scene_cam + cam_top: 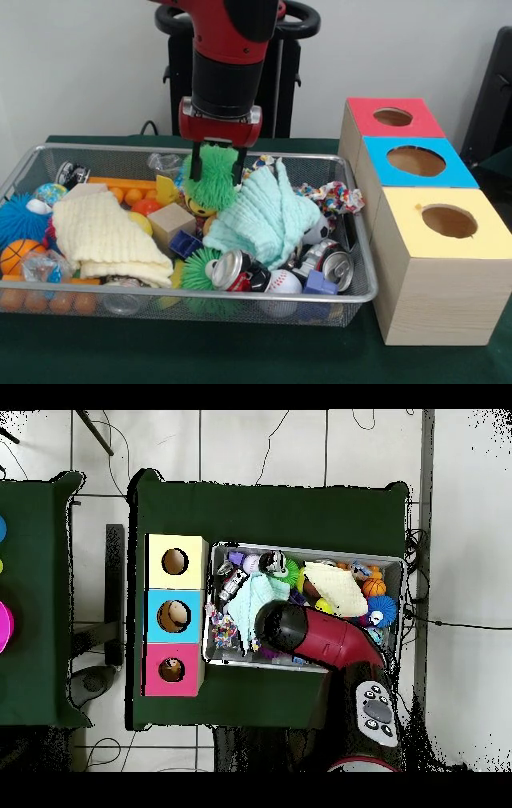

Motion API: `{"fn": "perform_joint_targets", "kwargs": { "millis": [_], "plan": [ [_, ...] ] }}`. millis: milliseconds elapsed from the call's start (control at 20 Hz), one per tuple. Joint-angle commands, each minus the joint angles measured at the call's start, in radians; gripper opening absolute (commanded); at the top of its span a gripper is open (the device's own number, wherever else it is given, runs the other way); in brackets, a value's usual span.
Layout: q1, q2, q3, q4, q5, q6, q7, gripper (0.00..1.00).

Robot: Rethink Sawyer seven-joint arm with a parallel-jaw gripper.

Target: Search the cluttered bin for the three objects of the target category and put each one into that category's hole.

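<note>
The green-covered surface (240,352) carries a wire mesh bin (200,300) at the left and, just beside it at the right, a row of three wooden boxes. Nearest is the yellow-topped box (436,264) with a round hole, then the blue-topped box (416,164), then the red-topped box (392,118), each with its own hole.

At the near rim of the bin lie orange balls (36,302), a clear cup (122,302), a green spiky ball (196,276), a crushed drink can (232,270), a baseball (284,282), a purple block (320,282) and a second can (336,268). Behind these a folded cream cloth (108,236) rests on the left heap, with a small basketball (18,256) and a blue spiky ball (18,218) at its left. A wooden cube (170,224) stands near the middle, and a mint green cloth (268,216) is draped over the clutter to its right. A crumpled patterned wrapper (336,196) sits near the right wall.

Farther back, the pincer (216,166) hangs over the bin's middle, its two black fingers (194,160) closed around a fuzzy green ball (213,178), which is raised just above the pile. The red and black arm (228,56) comes down to it. In the overhead view the arm (315,634) covers the bin's (400,564) middle.
</note>
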Motion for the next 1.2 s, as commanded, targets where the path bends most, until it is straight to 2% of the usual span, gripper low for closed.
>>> {"fn": "perform_joint_targets", "kwargs": {
  "millis": [50,250,400,550,750,950,1200],
  "plan": [
    [-0.031,0.053,0.077,0.012,0.040,-0.042,0.205,1.00],
    [-0.047,0.070,0.083,-0.012,0.039,-0.032,0.190,1.00],
    [-0.076,0.075,0.088,-0.058,0.032,0.008,0.152,1.00],
    [-0.131,0.122,0.104,-0.216,0.008,0.144,0.047,1.00],
    [-0.185,0.190,0.137,-0.371,-0.021,0.240,-0.042,1.00],
    [-0.220,0.246,0.174,-0.476,-0.042,0.302,-0.089,1.00],
    [-0.255,0.293,0.210,-0.548,-0.065,0.331,-0.120,1.00]
  ]
}}
